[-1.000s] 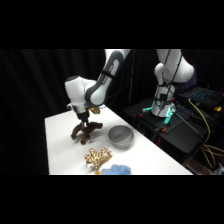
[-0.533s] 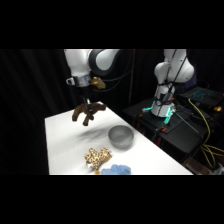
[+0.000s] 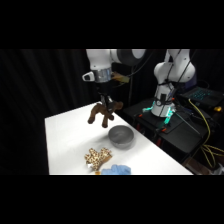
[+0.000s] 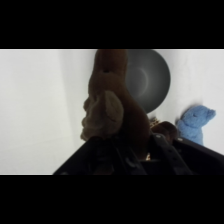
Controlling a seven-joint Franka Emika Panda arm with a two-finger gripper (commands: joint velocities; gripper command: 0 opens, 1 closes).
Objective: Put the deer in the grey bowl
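surface (image 3: 65,135): white, carries bowl and toys | grey bowl (image 3: 121,136): empty, at 4 o'clock of my load | deer (image 3: 103,112): aloft, pinched in my end effector (image 3: 105,104) | step: carry; next: shift over bowl, lower, release

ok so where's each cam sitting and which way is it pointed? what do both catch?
Side view: stands fixed beside the table, looking across and down on it; shows the arm's base at upper right and the gripper holding the deer in the air.
Wrist view: rides on the arm's wrist, looking down past the jaws at the table; the black linkage rises from the bottom edge.
Shared: the deer, the grey bowl, the blue toy.
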